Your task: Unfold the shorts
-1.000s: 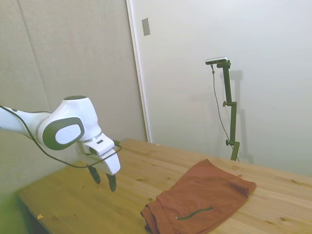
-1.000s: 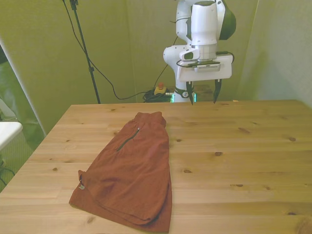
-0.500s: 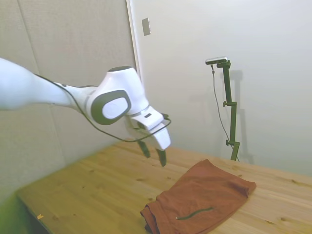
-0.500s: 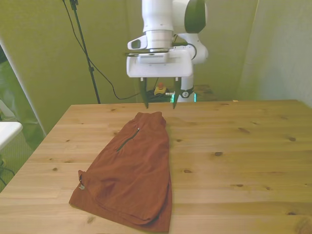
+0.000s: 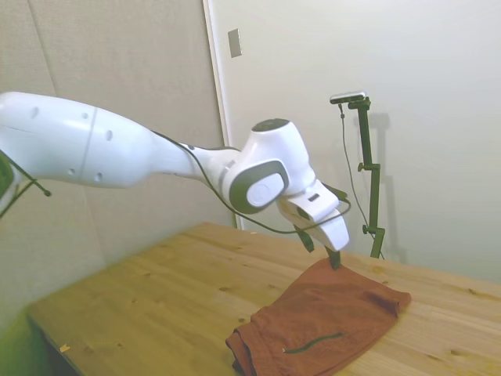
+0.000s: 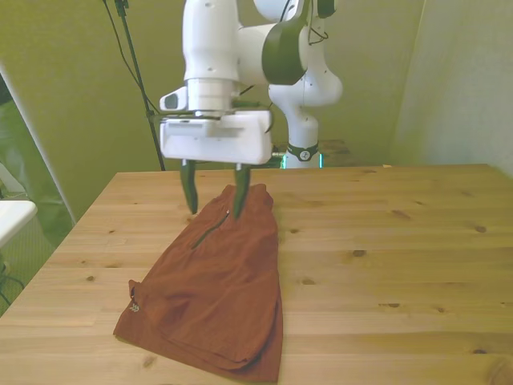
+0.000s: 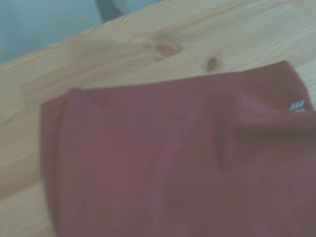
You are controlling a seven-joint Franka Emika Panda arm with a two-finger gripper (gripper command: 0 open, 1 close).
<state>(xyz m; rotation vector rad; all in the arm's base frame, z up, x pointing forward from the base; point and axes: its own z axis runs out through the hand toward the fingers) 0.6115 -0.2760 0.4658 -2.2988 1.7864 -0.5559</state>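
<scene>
1. Since the earlier frames the arm (image 5: 117, 153) has swung across the bench (image 6: 385, 241), from the front view's right to its left, and has risen a little, to over the far end of the shorts (image 6: 216, 281).
2. The jaws (image 6: 214, 196) stand wide apart and hold nothing.
3. In the front view, one finger (image 6: 239, 192) shows against the top edge of the shorts; the other hangs over bare wood just to the front view's left of the cloth.
4. Whether a fingertip touches the cloth cannot be told; in the side view the jaws (image 5: 321, 251) sit just at the cloth's far edge.
5. The shorts (image 5: 321, 321) lie folded flat on the bench (image 5: 156, 305), on the front view's left half, running from the far middle to the near edge.
6. A dark zip slit (image 6: 210, 228) shows near the far end, close under the jaws.
7. The wrist view shows the shorts (image 7: 173, 163), blurred, lying on the wood, with a small white mark (image 7: 297, 106) at one edge.
</scene>
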